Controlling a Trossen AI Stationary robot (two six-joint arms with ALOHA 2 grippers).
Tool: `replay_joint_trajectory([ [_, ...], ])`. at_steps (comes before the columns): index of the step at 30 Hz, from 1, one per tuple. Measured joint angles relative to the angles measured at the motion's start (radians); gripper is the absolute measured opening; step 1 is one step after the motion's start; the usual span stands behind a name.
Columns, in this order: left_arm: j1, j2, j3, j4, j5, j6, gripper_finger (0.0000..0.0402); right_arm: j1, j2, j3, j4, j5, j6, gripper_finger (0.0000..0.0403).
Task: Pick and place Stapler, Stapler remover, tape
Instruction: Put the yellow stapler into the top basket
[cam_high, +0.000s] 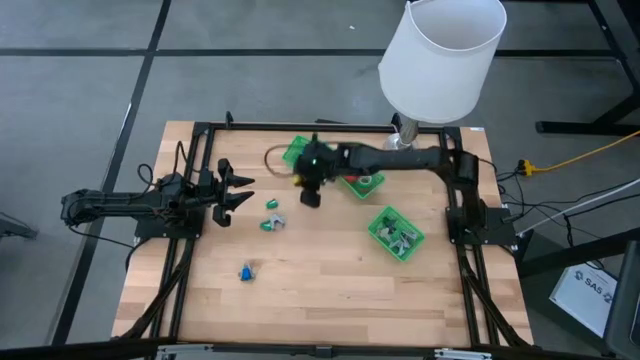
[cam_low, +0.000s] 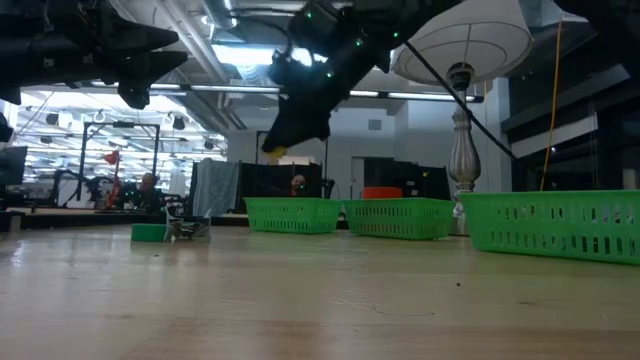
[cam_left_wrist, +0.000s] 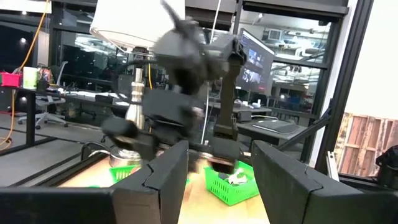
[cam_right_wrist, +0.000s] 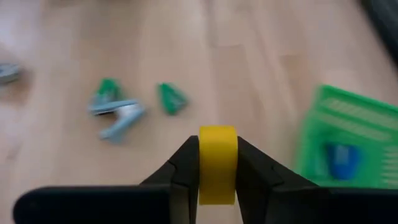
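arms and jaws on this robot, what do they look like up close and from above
Both arms are dark, near-black jointed links with black cables trailing along them. The left gripper ends in blocky, angular matte-black jaws with flat inner faces. The right gripper has the same black wedge-shaped jaws, and a small green light glows near its wrist in the high view.

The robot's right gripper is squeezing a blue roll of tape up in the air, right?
Not quite: the roll of tape is yellow, not blue. The right wrist view shows it squeezed between the right gripper fingers, and the low view shows that gripper up in the air.
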Motion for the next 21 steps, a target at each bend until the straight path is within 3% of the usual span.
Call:
replay_joint_trajectory([
  [5,0.0,0.0,0.0,0.0,0.0,0.0,0.0173,-0.066,-0.001,0.0,-0.002,0.002,-0.036,0.0072],
  [16,0.0,0.0,0.0,-0.001,0.0,0.0,0.0173,-0.184,0.017,0.0,-0.008,0.002,-0.288,0.0074],
  [21,0.0,0.0,0.0,-0.001,0.0,0.0,0.0173,-0.211,0.035,0.0,-0.005,0.002,-0.315,0.0137],
])
